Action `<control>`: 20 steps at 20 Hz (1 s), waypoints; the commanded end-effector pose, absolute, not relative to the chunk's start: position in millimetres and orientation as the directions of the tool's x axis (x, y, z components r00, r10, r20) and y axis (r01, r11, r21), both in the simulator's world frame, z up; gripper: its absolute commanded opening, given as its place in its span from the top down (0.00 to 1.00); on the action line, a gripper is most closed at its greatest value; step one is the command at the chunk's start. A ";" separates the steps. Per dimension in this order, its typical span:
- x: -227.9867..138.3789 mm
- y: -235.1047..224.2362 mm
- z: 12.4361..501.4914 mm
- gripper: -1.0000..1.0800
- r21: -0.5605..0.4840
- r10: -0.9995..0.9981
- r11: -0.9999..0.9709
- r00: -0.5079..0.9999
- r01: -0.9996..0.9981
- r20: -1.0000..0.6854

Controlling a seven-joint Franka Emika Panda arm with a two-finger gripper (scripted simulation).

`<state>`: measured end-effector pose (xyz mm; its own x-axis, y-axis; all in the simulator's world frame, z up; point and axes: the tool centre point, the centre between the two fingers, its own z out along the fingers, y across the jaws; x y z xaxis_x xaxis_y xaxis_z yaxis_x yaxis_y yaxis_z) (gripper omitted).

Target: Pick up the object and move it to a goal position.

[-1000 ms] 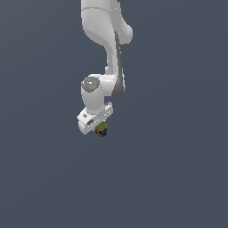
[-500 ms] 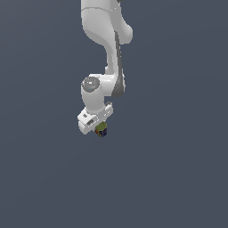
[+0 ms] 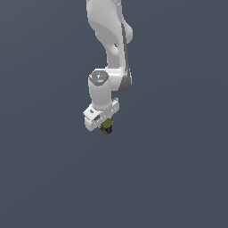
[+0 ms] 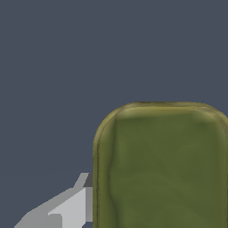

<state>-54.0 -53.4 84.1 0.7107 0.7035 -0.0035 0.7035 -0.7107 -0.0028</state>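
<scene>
Gripping the object — end effector closed tight around it.

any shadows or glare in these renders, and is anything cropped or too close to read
Exterior view: flat, even light, no cast shadows or glare on the plain grey backdrop; the object is tiny under the gripper, its patches barely legible. Wrist view: the object sits very close, fills the frame's corner and is cropped by the edges; only its olive face shows.
</scene>
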 end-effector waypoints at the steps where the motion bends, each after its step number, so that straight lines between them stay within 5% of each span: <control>1: -54.1 -35.5 100.3 1.00 0.001 0.705 -0.710 0.710 0.705 -0.001; 20: -62.8 114.3 224.1 1.00 0.001 0.705 -0.709 0.709 0.705 -0.001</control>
